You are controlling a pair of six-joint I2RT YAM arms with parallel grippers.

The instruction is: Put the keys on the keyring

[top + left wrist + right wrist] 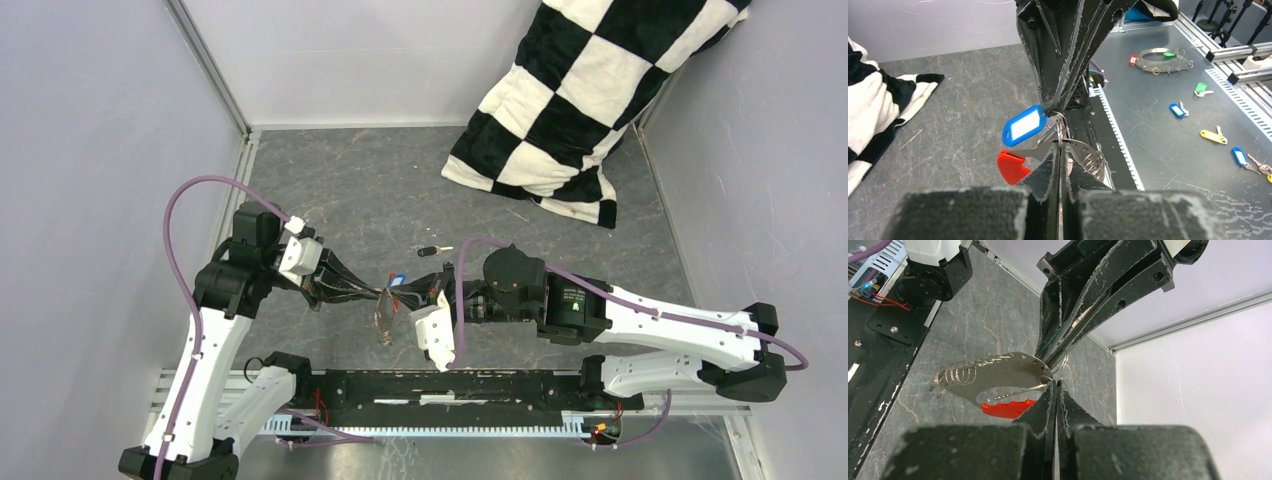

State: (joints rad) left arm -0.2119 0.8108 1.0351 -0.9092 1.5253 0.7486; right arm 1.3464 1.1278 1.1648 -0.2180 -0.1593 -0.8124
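Both grippers meet in mid-air above the table's centre. My left gripper [383,292] [1059,149] is shut on the keyring [1087,156], a curved grey metal plate with several small wire loops [955,374] and a red tag [1010,167] [1005,409]. It hangs below the fingers [384,322]. My right gripper [406,294] [1054,383] is shut on the small ring of the blue-headed key [1023,125], tip to tip with the left gripper. A thin silver blade [1015,392] sticks out beside the right gripper's tips. The black-headed key [433,251] lies on the table just behind the grippers.
A black-and-white checkered pillow [570,100] leans in the far right corner. Grey walls close in the table on three sides. Beyond the near rail [450,400], a metal shelf holds loose tagged keys [1212,135] and another ring holder [1163,60].
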